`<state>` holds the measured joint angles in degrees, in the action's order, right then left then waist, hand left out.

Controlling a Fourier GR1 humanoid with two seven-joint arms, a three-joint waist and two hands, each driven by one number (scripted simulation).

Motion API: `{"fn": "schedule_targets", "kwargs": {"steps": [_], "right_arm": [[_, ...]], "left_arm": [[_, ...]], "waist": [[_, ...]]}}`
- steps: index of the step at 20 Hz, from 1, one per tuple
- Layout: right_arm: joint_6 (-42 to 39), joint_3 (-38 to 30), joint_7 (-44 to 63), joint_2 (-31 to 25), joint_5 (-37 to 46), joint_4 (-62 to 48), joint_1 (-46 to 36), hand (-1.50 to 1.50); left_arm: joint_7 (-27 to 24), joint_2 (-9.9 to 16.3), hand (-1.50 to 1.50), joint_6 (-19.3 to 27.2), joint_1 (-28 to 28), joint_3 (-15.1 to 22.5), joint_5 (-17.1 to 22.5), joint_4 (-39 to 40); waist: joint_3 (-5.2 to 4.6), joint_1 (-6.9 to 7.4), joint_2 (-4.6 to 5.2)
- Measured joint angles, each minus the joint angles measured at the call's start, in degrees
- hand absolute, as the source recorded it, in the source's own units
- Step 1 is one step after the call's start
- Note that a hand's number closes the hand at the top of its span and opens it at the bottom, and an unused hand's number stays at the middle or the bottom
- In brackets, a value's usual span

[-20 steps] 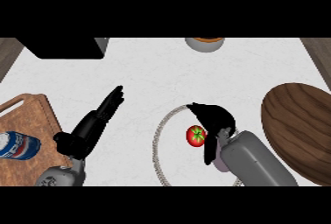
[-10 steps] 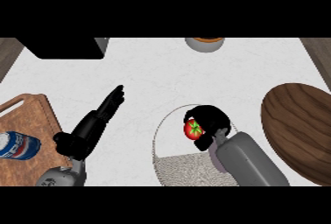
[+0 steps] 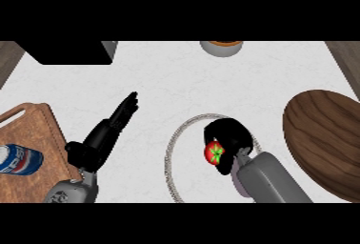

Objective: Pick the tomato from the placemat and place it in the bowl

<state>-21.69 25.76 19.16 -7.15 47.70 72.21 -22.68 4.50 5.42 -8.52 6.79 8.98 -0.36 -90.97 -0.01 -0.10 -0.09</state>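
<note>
Right hand: my right hand [image 3: 228, 136] sits over the round placemat [image 3: 171, 152], fingers curled round the tomato [image 3: 215, 152], which shows red with a green star-shaped top against my palm.
Tomato's place: in my right hand, above the middle of the placemat; I cannot tell whether it touches the mat or is lifted off it.
Left hand: my left hand [image 3: 105, 133] lies to the left of the placemat, fingers straight and together, pointing away from me and a little to the right, holding nothing.
Cutting board: a wooden board [image 3: 35, 131] lies at my near left, with a blue and white can [image 3: 17, 159] on its side on top.
Wooden bowl: a dark wooden bowl [image 3: 327, 138] lies to the right of the placemat, just beside my right forearm, with nothing in it that I can see.
Far edge: a black box [image 3: 67, 52] sits at the far left, and a small grey cup with an orange top [image 3: 221, 46] stands at the far middle, well apart from both hands.
</note>
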Motion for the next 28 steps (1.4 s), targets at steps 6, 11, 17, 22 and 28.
{"fn": "schedule_targets", "kwargs": {"steps": [6,11,17,22,28], "right_arm": [[2.07,5.84,0.4,-9.31,4.67,20.16,16.88,1.5],[6.41,6.51,4.01,-14.76,11.42,31.23,24.24,1.5],[13.56,4.17,7.73,-16.05,16.2,44.92,28.9,1.5],[16.74,-2.04,8.32,-14.71,11.48,56.27,30.21,1.5],[15.13,-13.34,9.4,-13.16,3.49,59.63,27.99,1.5]], "left_arm": [[-0.41,0.59,0.0,-0.28,-1.06,-1.21,0.33,-0.3],[-0.34,0.36,0.0,-0.46,-1.47,-1.0,0.09,-0.49],[-0.55,0.73,0.0,-0.79,-1.23,-1.71,0.14,-0.16],[-0.71,0.81,0.0,-1.12,-0.63,-2.05,0.24,0.25],[0.19,-0.33,0.0,-0.71,0.23,-1.38,-0.5,0.06]], "waist": [[-0.02,-1.09,-0.37],[-0.02,-1.01,-0.27],[-0.01,-1.23,-0.31],[0.02,-1.16,-0.19],[0.01,-0.38,0.0]]}}
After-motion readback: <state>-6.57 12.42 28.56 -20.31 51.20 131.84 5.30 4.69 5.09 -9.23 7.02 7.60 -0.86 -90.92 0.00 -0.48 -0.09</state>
